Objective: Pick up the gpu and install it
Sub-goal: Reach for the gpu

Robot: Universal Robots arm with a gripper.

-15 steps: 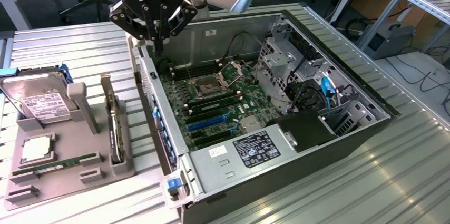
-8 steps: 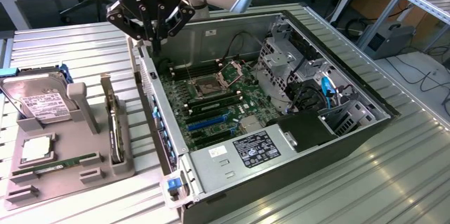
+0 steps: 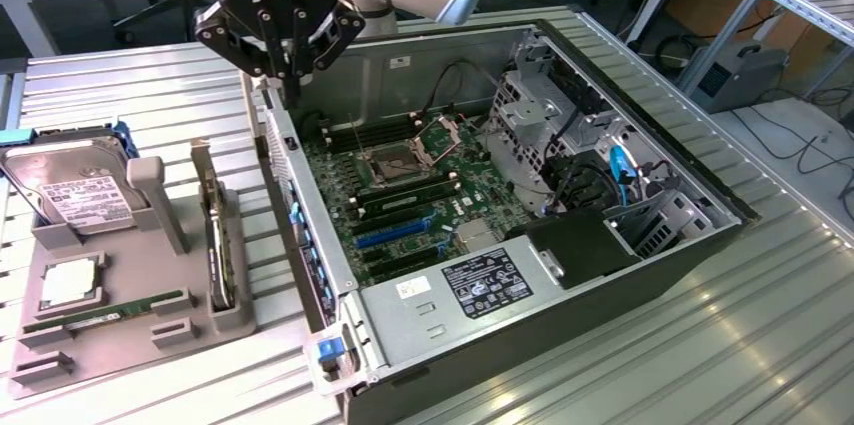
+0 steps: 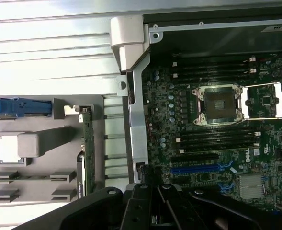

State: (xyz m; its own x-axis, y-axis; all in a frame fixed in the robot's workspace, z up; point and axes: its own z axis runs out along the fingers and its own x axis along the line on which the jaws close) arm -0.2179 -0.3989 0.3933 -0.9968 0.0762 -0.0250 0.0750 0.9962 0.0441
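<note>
Hovering by the open case (image 3: 561, 335) on the ribbed metal table (image 3: 134, 95), the fingers (image 3: 283, 80) are closed, empty.

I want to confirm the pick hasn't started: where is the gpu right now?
The gpu stands on edge in the gray holder at the exterior view's left, between the hard drive and the computer case.

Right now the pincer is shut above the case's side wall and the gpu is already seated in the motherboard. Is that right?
Not quite: the gpu stands on edge in the grey holder beside the case, as the exterior view shows. The pincer is shut above the case's side wall.
</note>
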